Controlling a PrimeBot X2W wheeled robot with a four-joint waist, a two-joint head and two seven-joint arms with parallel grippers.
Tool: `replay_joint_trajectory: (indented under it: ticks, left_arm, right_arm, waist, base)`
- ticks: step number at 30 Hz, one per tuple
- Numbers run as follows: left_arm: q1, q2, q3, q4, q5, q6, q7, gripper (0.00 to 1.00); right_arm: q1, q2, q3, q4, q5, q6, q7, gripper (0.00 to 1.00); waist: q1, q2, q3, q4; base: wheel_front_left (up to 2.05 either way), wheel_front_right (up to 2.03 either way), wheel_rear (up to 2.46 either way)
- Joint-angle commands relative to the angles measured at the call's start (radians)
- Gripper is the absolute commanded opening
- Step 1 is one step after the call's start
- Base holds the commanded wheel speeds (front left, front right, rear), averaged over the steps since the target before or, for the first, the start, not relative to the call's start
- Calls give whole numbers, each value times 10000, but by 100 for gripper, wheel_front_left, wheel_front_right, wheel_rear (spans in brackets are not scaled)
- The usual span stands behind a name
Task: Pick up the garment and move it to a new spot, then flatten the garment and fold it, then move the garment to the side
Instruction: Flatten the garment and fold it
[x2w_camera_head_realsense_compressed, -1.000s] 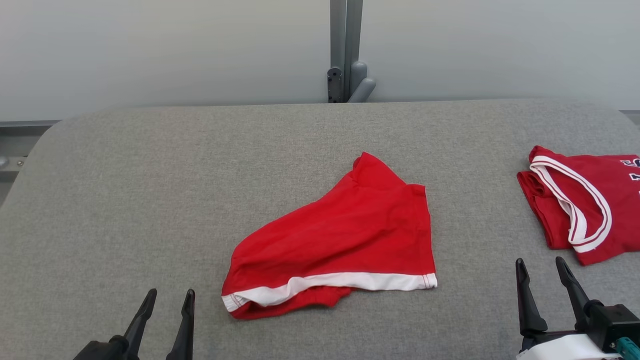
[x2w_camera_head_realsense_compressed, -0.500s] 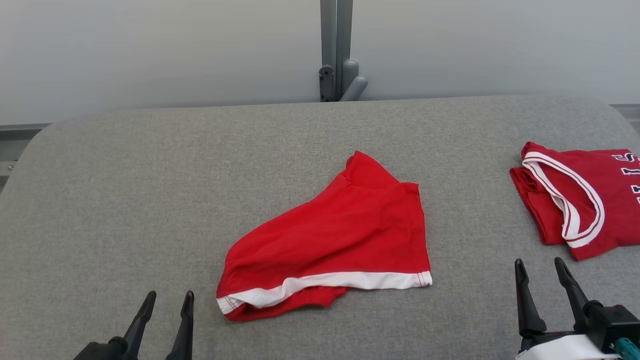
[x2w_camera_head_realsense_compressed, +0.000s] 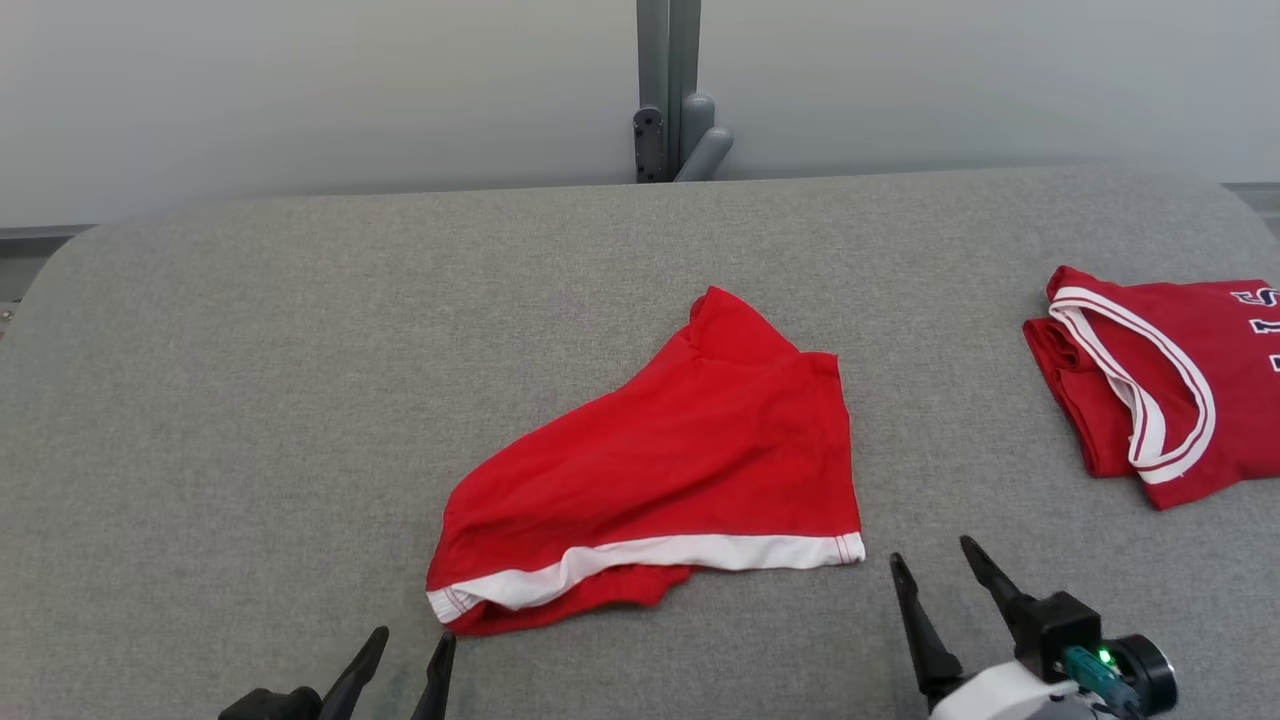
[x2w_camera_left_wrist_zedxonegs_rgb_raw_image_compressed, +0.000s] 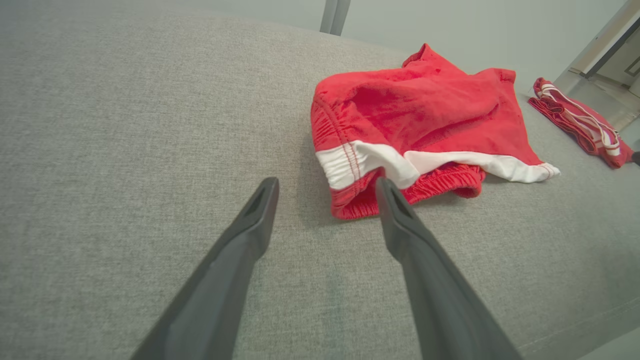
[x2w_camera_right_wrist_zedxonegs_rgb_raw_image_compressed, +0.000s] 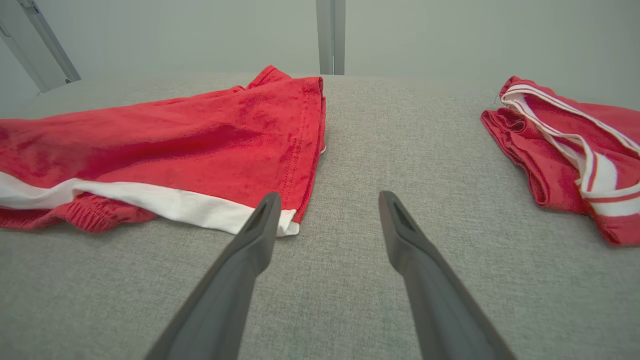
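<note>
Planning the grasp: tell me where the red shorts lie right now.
In the head view the red shorts lie midway across the grey table, just beyond the left gripper and right gripper; the red jersey lies apart at the right.

Left claw (x2w_camera_head_realsense_compressed: 414, 636), right claw (x2w_camera_head_realsense_compressed: 932, 551), both agape.

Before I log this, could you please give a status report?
Left gripper, right gripper open, empty. Red shorts crumpled on table, untouched. Red jersey far right, not blocking.
</note>
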Motion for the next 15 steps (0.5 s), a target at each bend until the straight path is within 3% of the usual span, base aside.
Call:
replay_joint_trajectory:
  ticks: [1, 7, 15]
  left_arm:
    - [-378, 187, -275, 196, -262, -6, 17, 100]
    - [-968, 337, -937, 500, -857, -6, 22, 100]
    - [-1458, 469, -1282, 766, -1202, -6, 6, 100]
  right_arm:
    - [-590, -2, 335, 488, -207, -15, 57, 100]
    - [-1556, 37, 761, 1795, -500, -15, 568, 100]
    - [-2075, 79, 1110, 2621, -465, -15, 658, 100]
  waist:
    - [0, 109, 145, -38]
    - [0, 109, 372, 53]
    - [0, 109, 533, 187]
  base:
    - [0, 0, 0]
    - [0, 0, 0]
    - [0, 0, 0]
